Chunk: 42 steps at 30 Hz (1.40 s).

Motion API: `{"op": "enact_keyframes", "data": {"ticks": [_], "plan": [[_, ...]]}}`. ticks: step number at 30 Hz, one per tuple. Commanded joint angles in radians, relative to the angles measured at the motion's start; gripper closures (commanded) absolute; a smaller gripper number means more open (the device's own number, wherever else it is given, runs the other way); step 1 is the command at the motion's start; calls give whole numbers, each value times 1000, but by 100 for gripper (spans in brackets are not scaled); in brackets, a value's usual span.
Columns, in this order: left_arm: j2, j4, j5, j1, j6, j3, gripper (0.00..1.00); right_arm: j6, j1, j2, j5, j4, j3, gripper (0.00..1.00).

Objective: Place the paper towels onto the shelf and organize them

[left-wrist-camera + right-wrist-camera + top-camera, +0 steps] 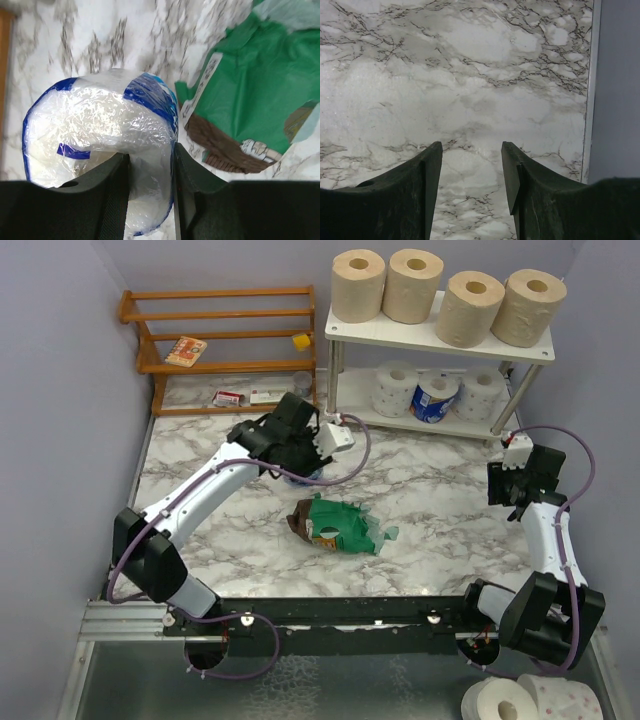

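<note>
Several tan-brown paper towel rolls [440, 298] stand on the top tier of the white shelf [400, 337]. On its lower tier lie a white roll [396, 388], a blue-wrapped roll [435, 398] and another white roll [480, 392]. My left gripper [300, 468] is shut on a blue-wrapped roll [95, 130], its fingers [117, 195] pinching the plastic wrap above the marble table. My right gripper [515, 502] is open and empty above bare marble at the right [472, 150].
A green and brown snack bag [335, 523] lies mid-table, right beside the held roll [250, 85]. An orange-brown wooden rack [220, 340] with small items stands at the back left. Two pink-dotted white rolls [530, 702] lie below the table's front right corner.
</note>
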Motion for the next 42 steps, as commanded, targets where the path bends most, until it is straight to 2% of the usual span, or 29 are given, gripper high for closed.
{"op": "enact_keyframes", "data": {"ticks": [1,7,15,20,25,31,36,39,42], "plan": [[70,-46,-90,-127,21,169,100,-3,-4,-14,-15,-9,21,49],[232,-34,-95,-171,135,403,100,-4,-4,-47,-28,-9,16,49],[489,37,-164,-167,182,707,100,-6,-4,-81,-41,-10,11,49],[624,44,-142,-153,163,863,100,-8,-4,-77,-42,-13,13,49],[738,61,-183,-149,130,1007,99,-8,-4,-87,-45,-11,11,49],[807,161,-268,-139,141,1047,99,-7,-4,-86,-43,-11,11,49],[837,203,-306,-121,140,1049,89,-6,-4,-83,-38,-8,11,49],[854,211,-313,-108,140,1046,79,-5,-4,-81,-35,-8,9,49],[865,219,-309,-95,136,1044,77,-5,-4,-77,-34,-8,10,49]]}}
